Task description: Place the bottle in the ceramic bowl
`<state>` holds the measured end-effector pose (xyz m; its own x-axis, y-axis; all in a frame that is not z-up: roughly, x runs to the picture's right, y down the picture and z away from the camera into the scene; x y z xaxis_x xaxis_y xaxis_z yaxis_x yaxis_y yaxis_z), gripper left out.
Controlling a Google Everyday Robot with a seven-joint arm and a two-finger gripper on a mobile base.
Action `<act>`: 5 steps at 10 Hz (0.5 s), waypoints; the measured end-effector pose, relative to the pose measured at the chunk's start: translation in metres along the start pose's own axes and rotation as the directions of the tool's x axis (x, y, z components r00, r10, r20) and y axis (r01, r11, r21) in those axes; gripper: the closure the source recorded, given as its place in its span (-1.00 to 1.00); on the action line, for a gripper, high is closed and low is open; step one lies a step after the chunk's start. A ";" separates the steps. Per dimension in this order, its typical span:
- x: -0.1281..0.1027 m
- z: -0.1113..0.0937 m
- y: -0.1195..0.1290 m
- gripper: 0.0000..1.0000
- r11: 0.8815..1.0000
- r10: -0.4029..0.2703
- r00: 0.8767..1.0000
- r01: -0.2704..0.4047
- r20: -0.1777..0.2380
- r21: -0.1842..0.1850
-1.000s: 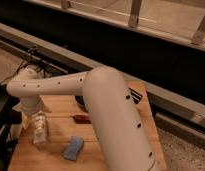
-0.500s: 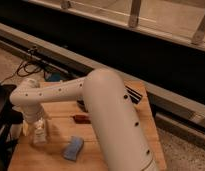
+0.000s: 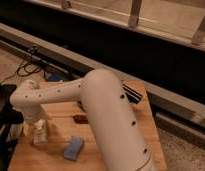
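The bottle (image 3: 40, 134), small, pale and clear, stands upright on the wooden table (image 3: 111, 150) near its left edge. My white arm reaches across the table from the lower right and bends down over the bottle. The gripper (image 3: 35, 124) is at the arm's end, right at the bottle's top, mostly hidden by the wrist. The ceramic bowl does not show as such; it may be behind the arm.
A blue sponge (image 3: 73, 147) lies just right of the bottle. A small dark reddish object (image 3: 79, 118) lies in the middle of the table. A dark shape (image 3: 3, 107) stands off the table's left edge. Cables (image 3: 33, 62) lie on the floor behind.
The wrist has dropped lower over the bottle. The bottle has stayed almost in the same spot, and the sponge has not moved.
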<state>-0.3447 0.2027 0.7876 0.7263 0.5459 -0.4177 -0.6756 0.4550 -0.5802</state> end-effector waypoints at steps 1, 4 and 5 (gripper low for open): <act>-0.001 0.000 0.000 -0.60 1.000 0.006 1.000 -0.006 -0.002 -0.001; 0.003 0.018 0.001 -0.60 1.000 0.023 0.999 -0.024 -0.039 -0.015; 0.006 0.031 0.000 -0.60 0.999 0.028 0.998 -0.030 -0.062 -0.032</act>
<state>-0.3443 0.2275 0.8069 0.7138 0.5136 -0.4760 -0.6924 0.4158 -0.5897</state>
